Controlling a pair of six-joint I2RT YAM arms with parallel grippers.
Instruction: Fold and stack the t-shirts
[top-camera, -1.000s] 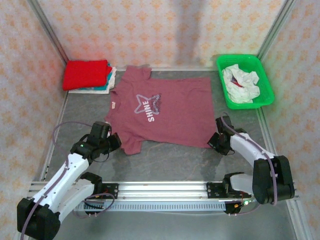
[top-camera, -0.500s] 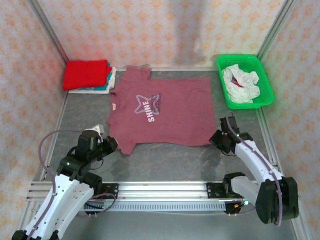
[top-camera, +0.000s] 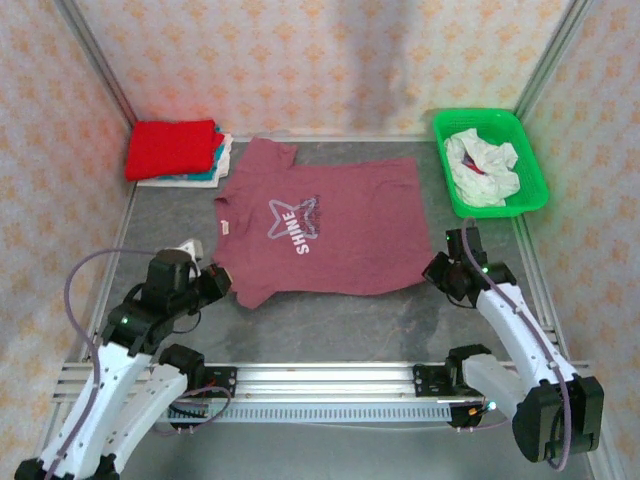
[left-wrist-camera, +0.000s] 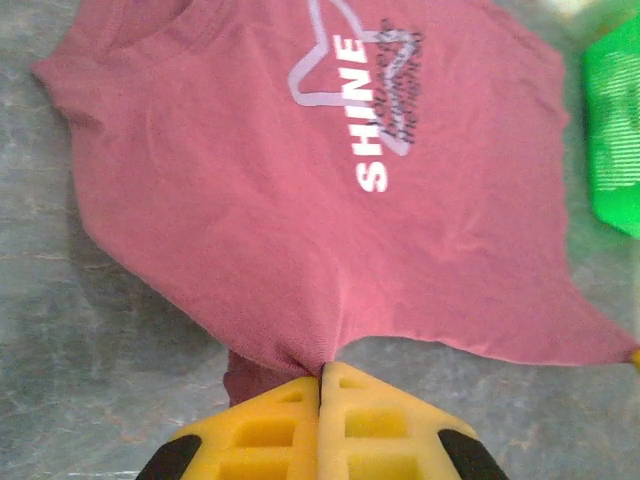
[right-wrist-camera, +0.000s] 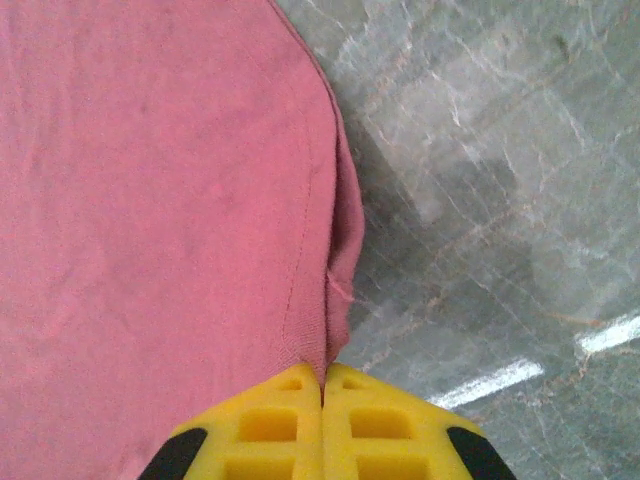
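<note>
**Both grippers pinch the maroon tee, at a sleeve and a hem corner**

Top view: the maroon tee (top-camera: 330, 235) lies spread, print up, on the middle of the table (top-camera: 340, 325), collar toward the left and hem toward the right. The left gripper (top-camera: 222, 283) is at the near sleeve and the right gripper (top-camera: 435, 272) at the near hem corner; the tee's near side runs between them. In the far-left corner sits a folded stack: a red tee (top-camera: 172, 147) on top, a teal tee (top-camera: 208, 175) edge under it and a white tee (top-camera: 155, 181) at the bottom. The green basket (top-camera: 538, 175) stands in the far-right corner, holding a crumpled white cloth (top-camera: 482, 165), perhaps another tee; the folds are too bunched to tell.

Left wrist: the left gripper (left-wrist-camera: 322, 375) has its yellow fingers pressed together, with a corner of the maroon tee (left-wrist-camera: 280, 200) gathered between them. The cloth fans out from the pinch, the "SHINE" star print beyond. The basket (left-wrist-camera: 615, 140) shows at the right edge.

Right wrist: the right gripper (right-wrist-camera: 322, 378) is likewise fully closed, clamping the seamed edge of the maroon tee (right-wrist-camera: 150, 200). The cloth covers the left; the bare table (right-wrist-camera: 480, 150) lies to the right.
</note>
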